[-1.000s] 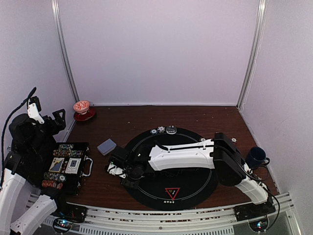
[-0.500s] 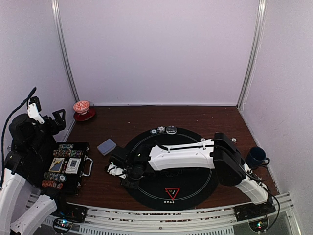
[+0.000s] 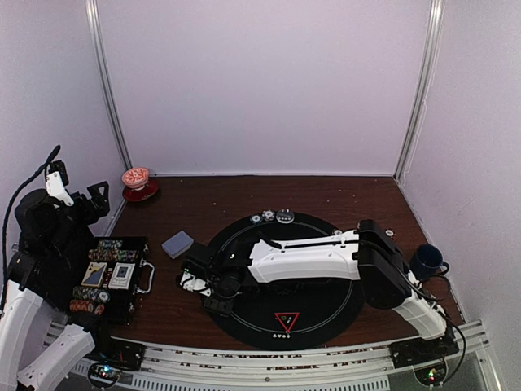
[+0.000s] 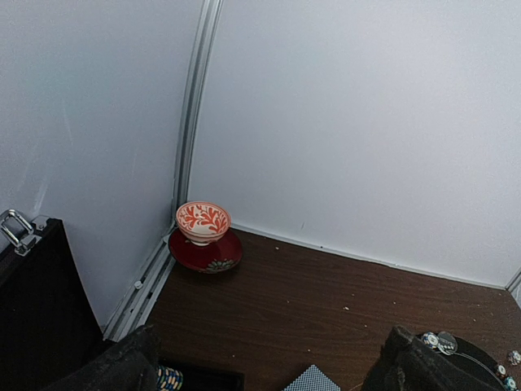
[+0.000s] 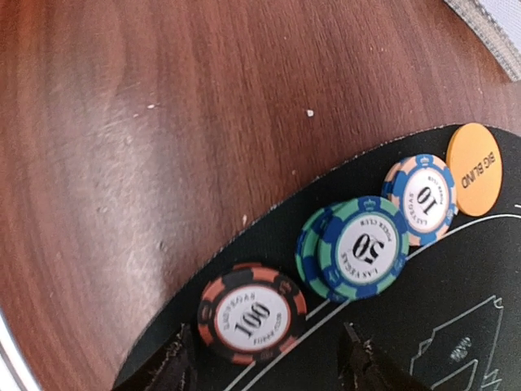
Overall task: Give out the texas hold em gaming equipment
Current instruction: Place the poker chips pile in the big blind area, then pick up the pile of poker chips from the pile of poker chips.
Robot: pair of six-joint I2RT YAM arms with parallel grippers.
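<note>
My right gripper (image 3: 198, 284) is low over the left rim of the black round mat (image 3: 326, 309). In the right wrist view it (image 5: 267, 368) stands open, and an orange-and-black 100 chip (image 5: 251, 314) lies flat on the mat just ahead of its fingertips, touched by neither. Beside that chip lie stacked blue-green 50 chips (image 5: 362, 247), a 10 chip (image 5: 423, 198) and an orange big-blind button (image 5: 474, 169). A grey-blue card deck (image 3: 177, 243) rests on the wood. My left gripper (image 3: 79, 186) is raised at the far left, open and empty (image 4: 269, 384).
An open black case (image 3: 110, 277) with chips and cards sits at the near left. More chips (image 3: 269, 216) lie on the mat's far edge, and a red triangle marker (image 3: 286, 319) near its front. A red-and-white cup (image 4: 203, 224) stands back left, a dark blue mug (image 3: 425, 261) right.
The right gripper's fingers have spread wider at the mat's left rim. The left arm has not moved.
</note>
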